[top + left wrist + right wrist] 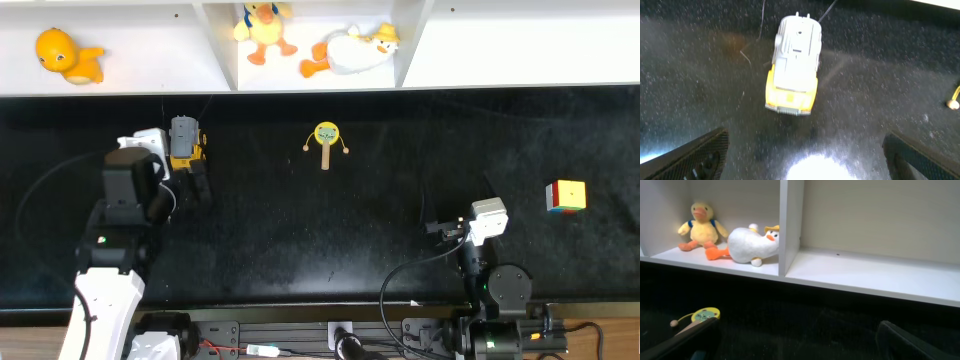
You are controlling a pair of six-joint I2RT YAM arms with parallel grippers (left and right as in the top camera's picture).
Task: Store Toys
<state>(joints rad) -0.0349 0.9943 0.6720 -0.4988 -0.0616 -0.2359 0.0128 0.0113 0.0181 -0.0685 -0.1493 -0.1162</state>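
My left gripper (807, 150) hangs low over the mat (260, 250) with its fingers spread wide. The truck (792, 67) stands on its wheels just ahead of them, between the gripper and the shelf (420, 82), and is not yet inside the gap. Its long axis runs away from me, so the fingers already face its two flanks. As I judge it, the job is to ease forward until the yellow body sits squarely between them, then drop and close on the sides at mid-length, not on the grey end, where it could pivot out. I'd lift well clear before heading for the shelf, since the lip could catch the wheels. The duck (70, 55) sits in the left bay, so I'd set down beside it. The right gripper (795, 340) is parted too — best left parked.
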